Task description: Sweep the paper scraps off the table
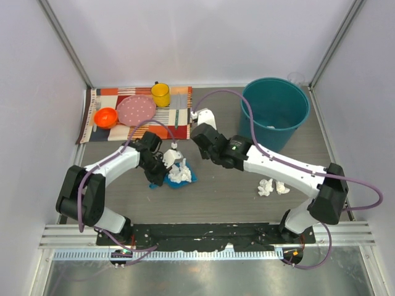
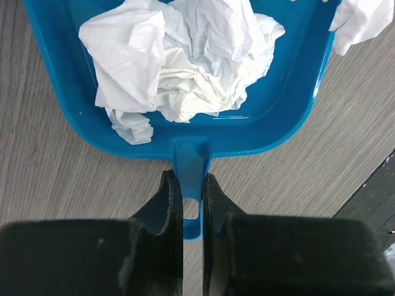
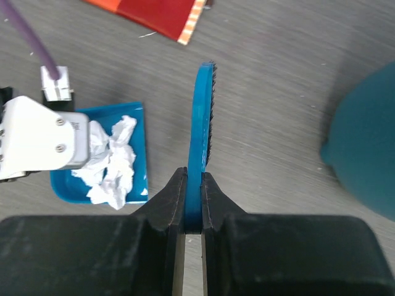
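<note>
My right claw (image 3: 193,185) clamps the brush (image 3: 202,117), my left claw (image 2: 192,197) the dustpan (image 2: 55,74); loose paper scraps (image 1: 272,187) sit at the right claw's four o'clock.

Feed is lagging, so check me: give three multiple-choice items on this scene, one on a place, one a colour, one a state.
1. Where on the table do the loose paper scraps lie? A far left corner; B beside the right arm; C far edge.
2. What colour is the brush in the right pincer? A red; B yellow; C blue.
3. How is the left pincer? A shut on the dustpan handle; B open above it; C shut on nothing.
Key: B, they sit by its forearm; C, the right wrist view shows blue; A, both fingers press the handle.
</note>
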